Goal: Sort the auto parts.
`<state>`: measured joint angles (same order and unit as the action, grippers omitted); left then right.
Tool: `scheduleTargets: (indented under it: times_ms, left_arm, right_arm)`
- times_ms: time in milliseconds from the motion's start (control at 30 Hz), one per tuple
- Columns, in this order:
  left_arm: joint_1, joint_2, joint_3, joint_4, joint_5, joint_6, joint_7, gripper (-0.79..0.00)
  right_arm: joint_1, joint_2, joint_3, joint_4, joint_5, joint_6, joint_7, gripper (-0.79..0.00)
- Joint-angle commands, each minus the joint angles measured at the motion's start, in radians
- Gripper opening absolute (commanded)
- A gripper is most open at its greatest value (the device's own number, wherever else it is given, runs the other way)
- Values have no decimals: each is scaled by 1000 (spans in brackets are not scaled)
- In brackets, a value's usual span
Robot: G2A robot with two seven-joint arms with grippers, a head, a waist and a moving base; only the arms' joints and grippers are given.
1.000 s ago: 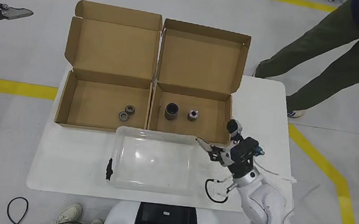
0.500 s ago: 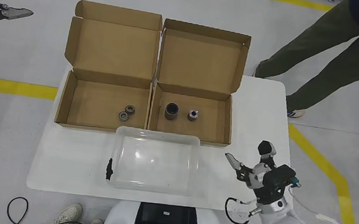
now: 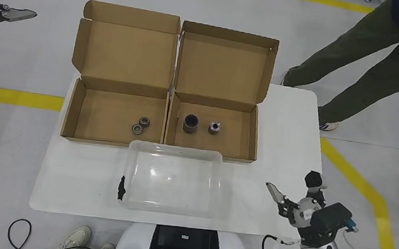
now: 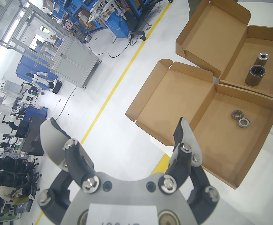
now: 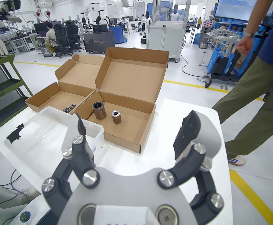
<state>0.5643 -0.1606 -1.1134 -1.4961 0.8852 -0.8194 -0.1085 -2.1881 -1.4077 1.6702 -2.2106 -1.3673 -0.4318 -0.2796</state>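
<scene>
Right hand (image 3: 292, 187) hovers over the near right corner of the bench (image 3: 80, 178); I read its fingers as spread wide with nothing between them. Left hand (image 4: 116, 127) hangs off the bench's left side, above the floor, also wide open and empty.

2 open cardboard boxes sit side by side at the far edge. The left box (image 3: 100, 116) holds 2 bearings (image 3: 139, 124), touching each other. The right box (image 3: 234, 136) holds 1 dark sleeve (image 3: 191, 123) and 1 smaller bushing (image 3: 215, 127), both upright, slightly apart.

A clear tray (image 3: 173, 183) lies just in front of both boxes, with a black scrap (image 3: 120, 187) at its left wall.
</scene>
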Motion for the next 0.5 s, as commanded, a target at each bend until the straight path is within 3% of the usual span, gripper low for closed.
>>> scheduleTargets:
  times_ms: [0, 467]
  left_arm:
    - [0, 0, 0, 0, 0, 0, 0, 0]
    - [0, 0, 0, 0, 0, 0, 0, 0]
  right_arm:
    - [-10, 1, 4, -4, 3, 5, -8, 0]
    - [-13, 5, 4, -6, 2, 3, -24, 0]
